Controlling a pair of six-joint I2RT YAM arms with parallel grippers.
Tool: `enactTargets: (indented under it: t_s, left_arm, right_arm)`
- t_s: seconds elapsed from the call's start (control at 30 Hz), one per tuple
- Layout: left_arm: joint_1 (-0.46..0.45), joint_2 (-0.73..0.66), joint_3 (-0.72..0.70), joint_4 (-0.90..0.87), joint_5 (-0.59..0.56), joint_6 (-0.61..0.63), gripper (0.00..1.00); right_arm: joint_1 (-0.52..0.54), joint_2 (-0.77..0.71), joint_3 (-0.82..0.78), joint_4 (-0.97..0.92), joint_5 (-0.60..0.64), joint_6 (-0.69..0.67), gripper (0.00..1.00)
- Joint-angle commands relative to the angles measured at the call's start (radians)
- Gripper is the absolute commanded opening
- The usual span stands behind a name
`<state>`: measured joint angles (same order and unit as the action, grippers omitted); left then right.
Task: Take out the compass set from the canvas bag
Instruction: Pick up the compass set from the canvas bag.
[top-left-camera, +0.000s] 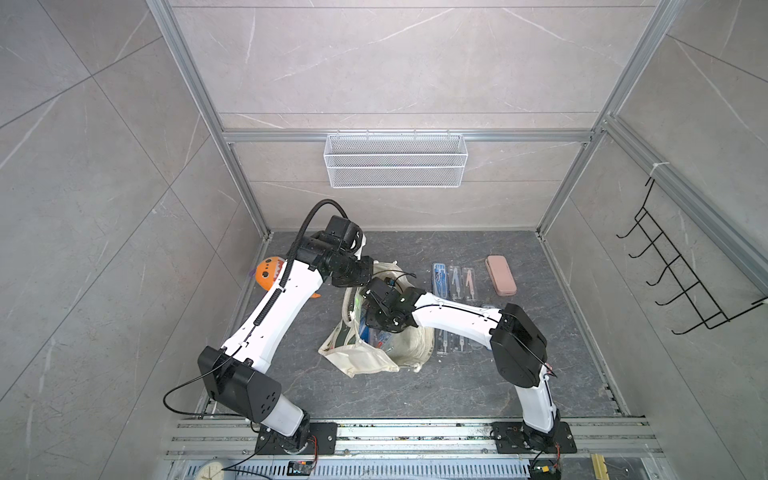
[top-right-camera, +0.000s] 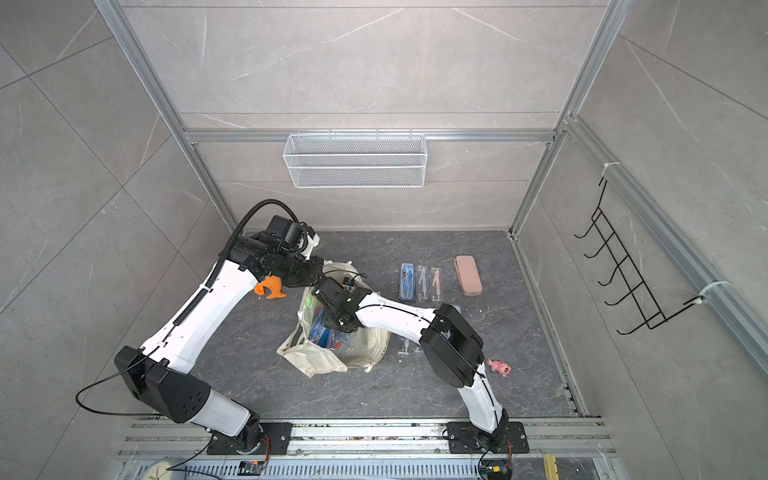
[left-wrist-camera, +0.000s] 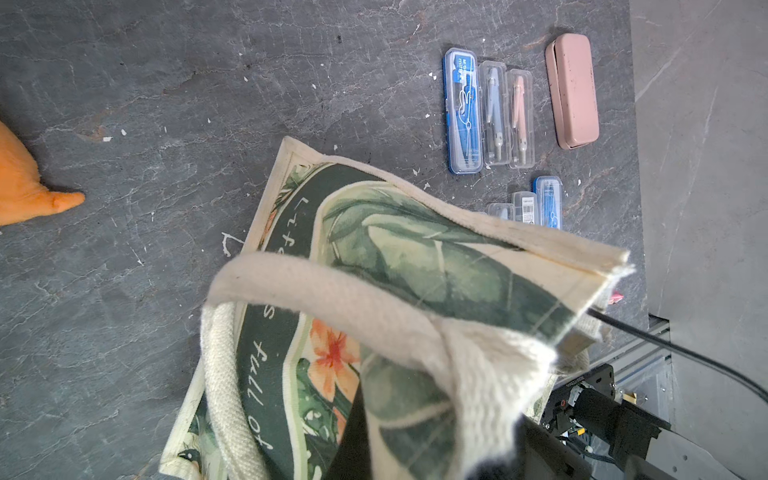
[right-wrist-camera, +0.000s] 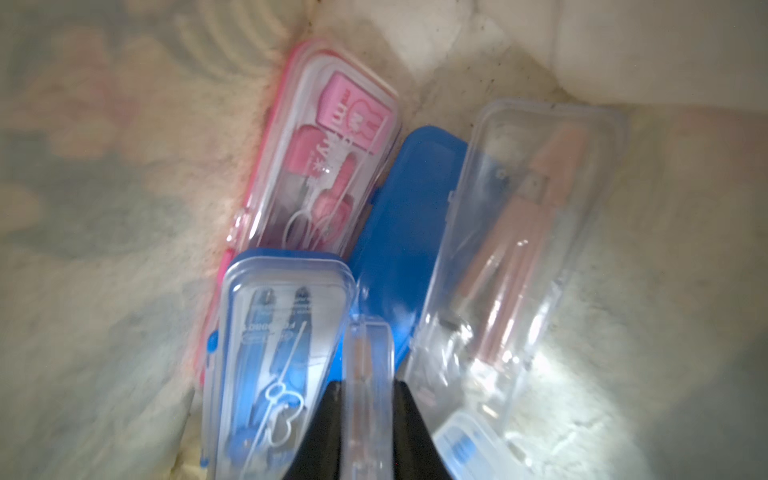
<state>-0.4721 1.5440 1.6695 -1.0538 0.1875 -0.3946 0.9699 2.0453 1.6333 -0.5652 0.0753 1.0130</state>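
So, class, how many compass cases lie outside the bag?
7: far row, blue case, grey-compass case, pink-compass case; near row, two clear cases, barcoded case, second blue case, partly behind the canvas bag. More may hide.

the canvas bag (left-wrist-camera: 415, 257) is cream, its printed panel dark green with paler green leaves, an orange-pink flower and white lettering. down inside it i see a compass set (right-wrist-camera: 368, 374) in clear plastic with a faint peach streak, a blue-rimmed clear case (right-wrist-camera: 274, 353) showing a blue compass, a pink-edged case (right-wrist-camera: 328, 145) and a solid blue lid (right-wrist-camera: 407, 232). the table (top-left-camera: 457, 386) is dark grey, veined in pale lines. the flat box (top-left-camera: 500, 275) is dusty pink, the plush toy (top-left-camera: 266, 272) orange with white zigzag teeth. the wire basket (top-left-camera: 395, 160) is white, the walls (top-left-camera: 83, 208) pale grey marble.
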Motion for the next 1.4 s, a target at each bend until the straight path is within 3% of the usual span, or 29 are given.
enactTargets:
  t_s: [0.0,0.73,1.37]
  left_arm:
    - [-0.029,0.003,0.022,-0.019,0.071,-0.023,0.0]
    - [-0.027,0.03,0.021,0.014,0.004,-0.038,0.0]
    - [-0.017,0.022,0.006,0.011,-0.014,-0.026,0.0]
  right_arm:
    - [0.015,-0.095,-0.006,0.042,0.008,-0.058,0.19]
    - [0.025,-0.351,-0.054,-0.043,0.027,-0.19,0.18]
    - [-0.052,-0.55,-0.029,-0.096,-0.068,-0.3,0.18]
